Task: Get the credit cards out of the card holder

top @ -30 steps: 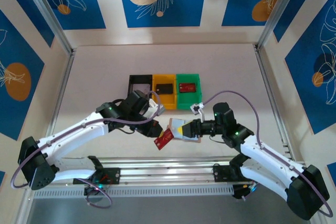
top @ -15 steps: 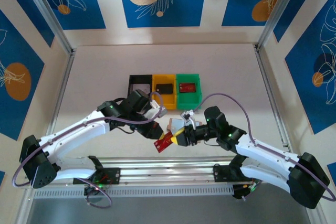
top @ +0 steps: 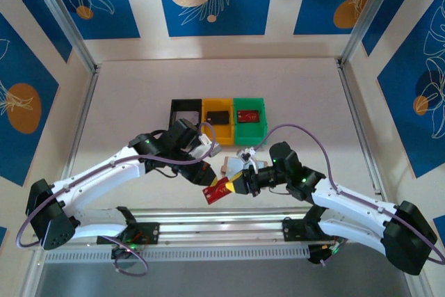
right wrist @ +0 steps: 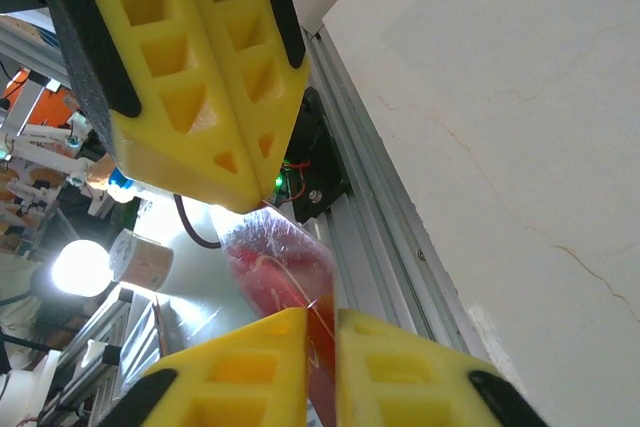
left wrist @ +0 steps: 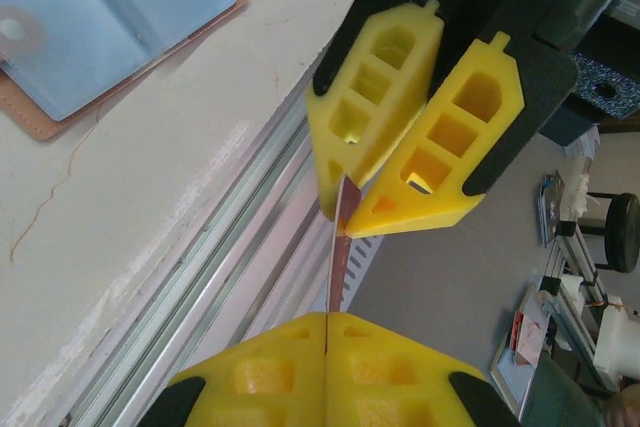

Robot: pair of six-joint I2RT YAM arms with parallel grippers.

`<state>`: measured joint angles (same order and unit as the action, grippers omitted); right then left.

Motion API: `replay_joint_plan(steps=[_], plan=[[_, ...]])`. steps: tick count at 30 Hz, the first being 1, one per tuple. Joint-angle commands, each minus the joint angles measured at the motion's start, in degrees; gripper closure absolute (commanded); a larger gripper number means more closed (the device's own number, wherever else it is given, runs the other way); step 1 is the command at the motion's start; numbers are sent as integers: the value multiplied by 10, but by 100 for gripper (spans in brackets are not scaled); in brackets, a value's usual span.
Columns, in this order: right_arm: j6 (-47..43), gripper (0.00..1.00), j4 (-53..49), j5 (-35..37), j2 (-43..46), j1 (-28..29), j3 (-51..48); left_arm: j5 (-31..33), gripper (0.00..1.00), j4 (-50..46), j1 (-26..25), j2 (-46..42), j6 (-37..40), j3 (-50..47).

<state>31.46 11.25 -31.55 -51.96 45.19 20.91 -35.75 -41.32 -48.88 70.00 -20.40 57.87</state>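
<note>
- Left bin (top: pixel 174 113), middle bin (top: pixel 206 117) and right bin (top: pixel 262 119) stand in a row mid-table (top: pixel 132 102).
- Middle-bin card (top: pixel 218 116) and right-bin card (top: pixel 249 115) lie inside their bins.
- Card holder (left wrist: pixel 100 17) lies open on the table, before the bins.
- Left pincer (left wrist: pixel 327 322) and right pincer (right wrist: pixel 320 319) meet before the holder, near the table's front edge, the left gripping the shared card (top: pixel 218 189), the right closing on it.
</note>
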Motion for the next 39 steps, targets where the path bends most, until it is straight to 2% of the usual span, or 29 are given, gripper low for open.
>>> replay_joint_plan(steps=[1, 3, 7, 10, 11, 15, 16, 20, 22, 26, 28, 33, 39], plan=[[-9, 93, 17, -7, 3, 7, -3, -7, 100, 7, 4, 0, 15, 14], [-11, 100, 12, -3, 7, 6, -3, 6, 100, 2, 4, -2, 18, 19], [-15, 100, -11, 22, 31, 2, -6, 40, 99, -15, 15, -13, 23, 34], [-11, 100, -29, 41, 54, -11, -10, 71, 57, -41, 41, -28, 29, 53], [-10, 100, -40, 50, 61, -16, -8, 79, 46, -47, 53, -37, 32, 58], [2, 100, -105, 84, 96, -51, 15, 104, 9, -67, 128, -85, 35, 76], [5, 100, -135, 106, 102, -60, 30, 135, 1, -73, 143, -102, 33, 79], [11, 100, -260, 219, 114, -95, 91, 260, 0, -78, 175, -166, 29, 67], [15, 100, -311, 247, 100, -124, 125, 336, 0, -73, 181, -201, 15, 43], [20, 100, -368, 263, 49, -177, 178, 435, 0, -50, 185, -263, -15, -21], [23, 100, -379, 269, 24, -198, 196, 462, 0, -42, 185, -290, -28, -48], [5, 100, -369, 264, -38, -242, 235, 534, 0, -64, 185, -317, -33, -49], [-13, 100, -369, 259, -154, -269, 308, 549, 0, -73, 185, -320, -40, -49]])
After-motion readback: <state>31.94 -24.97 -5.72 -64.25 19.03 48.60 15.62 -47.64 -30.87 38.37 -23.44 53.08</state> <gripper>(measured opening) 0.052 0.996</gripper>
